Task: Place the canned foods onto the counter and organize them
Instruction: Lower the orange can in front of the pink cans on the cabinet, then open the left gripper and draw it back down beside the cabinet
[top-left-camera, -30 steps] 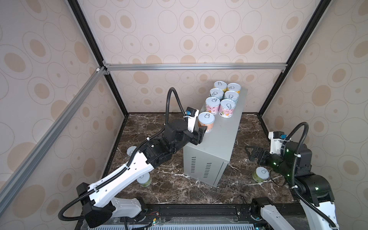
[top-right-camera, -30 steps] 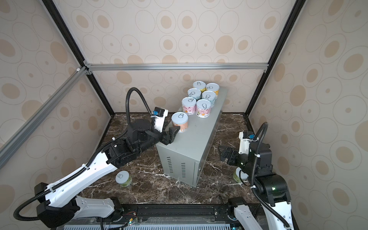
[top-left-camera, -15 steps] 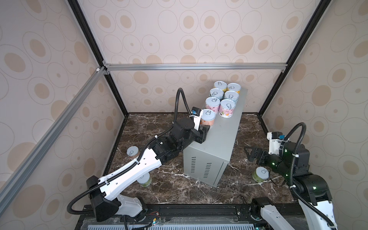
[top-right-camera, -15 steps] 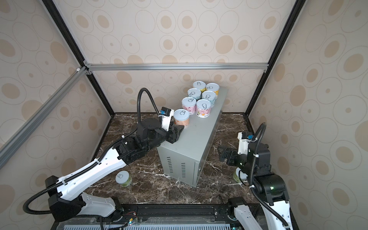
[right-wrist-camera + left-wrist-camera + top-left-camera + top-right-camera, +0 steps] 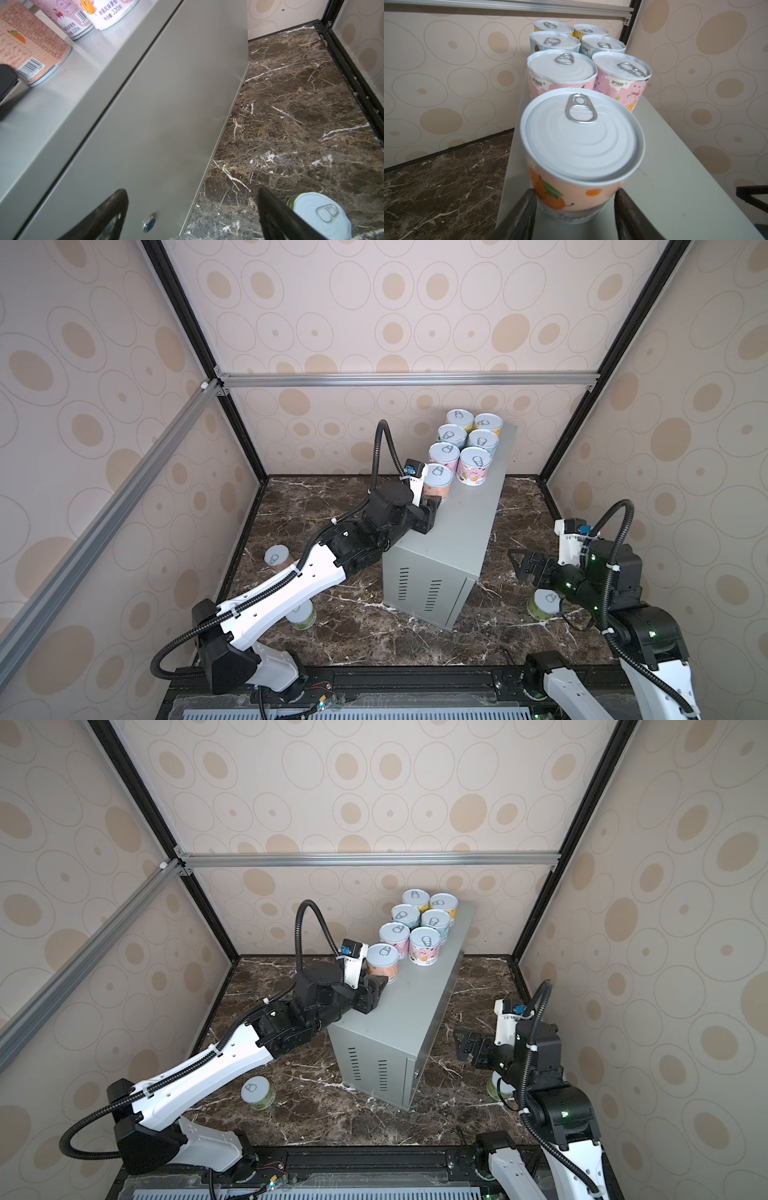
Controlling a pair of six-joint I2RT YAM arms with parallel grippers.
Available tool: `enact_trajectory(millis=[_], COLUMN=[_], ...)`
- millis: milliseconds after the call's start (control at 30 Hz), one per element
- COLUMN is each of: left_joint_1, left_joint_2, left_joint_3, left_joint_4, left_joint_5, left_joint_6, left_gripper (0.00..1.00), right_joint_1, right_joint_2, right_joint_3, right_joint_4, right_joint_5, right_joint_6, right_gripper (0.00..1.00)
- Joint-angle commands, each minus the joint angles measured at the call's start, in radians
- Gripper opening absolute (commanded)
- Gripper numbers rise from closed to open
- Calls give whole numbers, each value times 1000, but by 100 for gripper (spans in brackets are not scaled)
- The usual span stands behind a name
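Six upright paper-labelled cans (image 5: pixel 465 443) crowd the far end of the tall pale-grey metal box's flat top (image 5: pixel 478 522) in two tight rows. A salmon-labelled can (image 5: pixel 437 486) stands just before the left row, clamped by the black left gripper (image 5: pixel 574 194). The top beside it and toward the vented end lies bare. Right of the box, the dark marble floor (image 5: pixel 519 497) is open but for one green-labelled can (image 5: pixel 546 601).

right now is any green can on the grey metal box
No, its seven cans are yellow, blue, pink or salmon; a green can stands on the marble floor.
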Motion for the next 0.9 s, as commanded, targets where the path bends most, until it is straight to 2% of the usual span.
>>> enact_trajectory(millis=[0, 267, 433, 600, 867], left_joint_1=[-5, -3, -3, -3, -4], left_joint_2=[17, 25, 22, -3, -83], left_joint_3=[48, 43, 48, 55, 50], left_joint_4=[6, 18, 20, 8, -15], left_joint_5=[-18, -33, -7, 16, 2], left_joint_6=[-13, -1, -1, -2, 40], left_gripper=[59, 59, 61, 68, 86], right_joint_1=[4, 5, 5, 4, 4], right_joint_2=[-8, -7, -2, 0, 0], right_joint_3=[-9, -9, -1, 17, 55], right_joint_4=[15, 17, 12, 0, -32], right_joint_5=[1, 6, 6, 11, 22], right_joint_6=[-17, -21, -21, -23, -17], right_gripper=[99, 99, 99, 99, 99])
